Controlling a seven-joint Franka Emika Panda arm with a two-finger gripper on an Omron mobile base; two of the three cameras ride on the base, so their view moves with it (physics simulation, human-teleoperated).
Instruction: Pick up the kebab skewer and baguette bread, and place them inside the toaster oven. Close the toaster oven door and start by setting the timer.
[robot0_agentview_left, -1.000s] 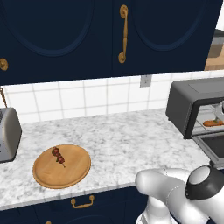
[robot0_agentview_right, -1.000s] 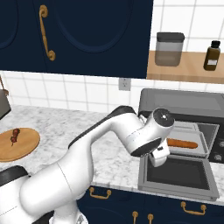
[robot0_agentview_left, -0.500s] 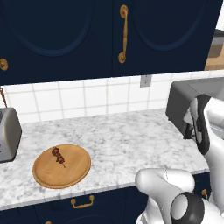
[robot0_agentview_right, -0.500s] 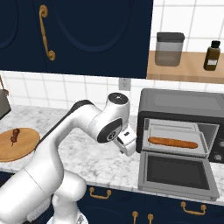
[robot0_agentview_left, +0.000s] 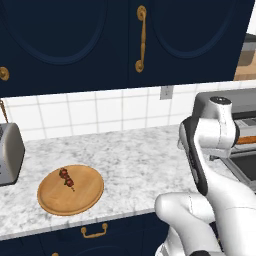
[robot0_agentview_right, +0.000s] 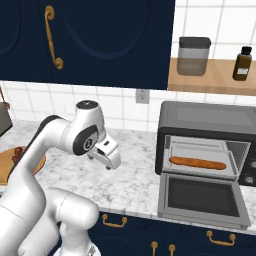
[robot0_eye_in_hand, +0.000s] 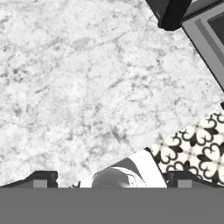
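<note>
The kebab skewer (robot0_agentview_left: 66, 178) lies on a round wooden board (robot0_agentview_left: 80, 197) at the left of the marble counter; its dark chunks (robot0_agentview_right: 19, 151) also show at the left edge of the right base view. Inside the dark grey toaster oven (robot0_agentview_right: 207, 119), the baguette bread (robot0_agentview_right: 197, 163) rests on the rack. The toaster oven door (robot0_agentview_right: 202, 200) hangs open and flat toward the front. My gripper (robot0_agentview_right: 111, 161) hovers over the counter left of the oven, well right of the board. Its fingers (robot0_eye_in_hand: 41, 178) stand wide apart, open, with nothing between them.
A silver pop-up toaster (robot0_agentview_left: 7, 152) stands at the far left of the counter. A shelf above the oven carries a canister (robot0_agentview_right: 194, 56) and a brown bottle (robot0_agentview_right: 242, 63). Dark blue cabinets (robot0_agentview_left: 100, 40) hang overhead. The counter's front edge and patterned floor (robot0_eye_in_hand: 197, 148) show below the hand.
The arm has swung left, from the oven's mouth to over the bare counter. The baguette stays on the rack. The skewer has not moved.
</note>
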